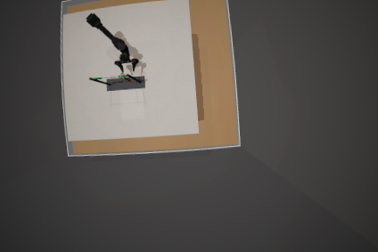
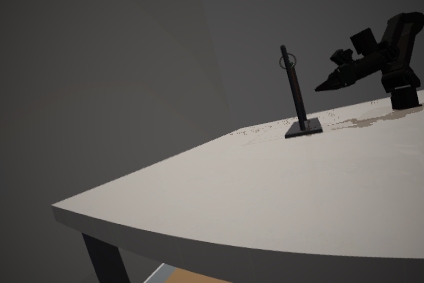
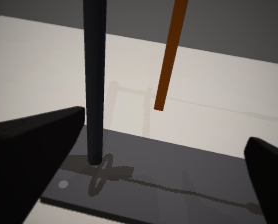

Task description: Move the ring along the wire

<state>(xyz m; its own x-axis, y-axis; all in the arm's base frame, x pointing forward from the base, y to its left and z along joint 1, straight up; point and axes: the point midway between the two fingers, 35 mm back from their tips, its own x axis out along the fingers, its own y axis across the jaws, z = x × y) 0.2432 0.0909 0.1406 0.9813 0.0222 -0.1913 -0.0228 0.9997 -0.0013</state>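
Wrist view had the gripper [image 3: 160, 165] wide open and holding nothing, the handle [image 3: 168, 55] hanging free beyond the fingers, next to a post [image 3: 94, 80].

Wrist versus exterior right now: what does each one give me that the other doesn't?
Only the wrist view shows the orange handle hanging free between the wide-open pincer's fingers, untouched, plus the ring's shadow on the grey base.

Only the exterior view shows the ring up near the post's top, the whole arm drawn back from the post, and the table.

Both show the dark post standing on its base.
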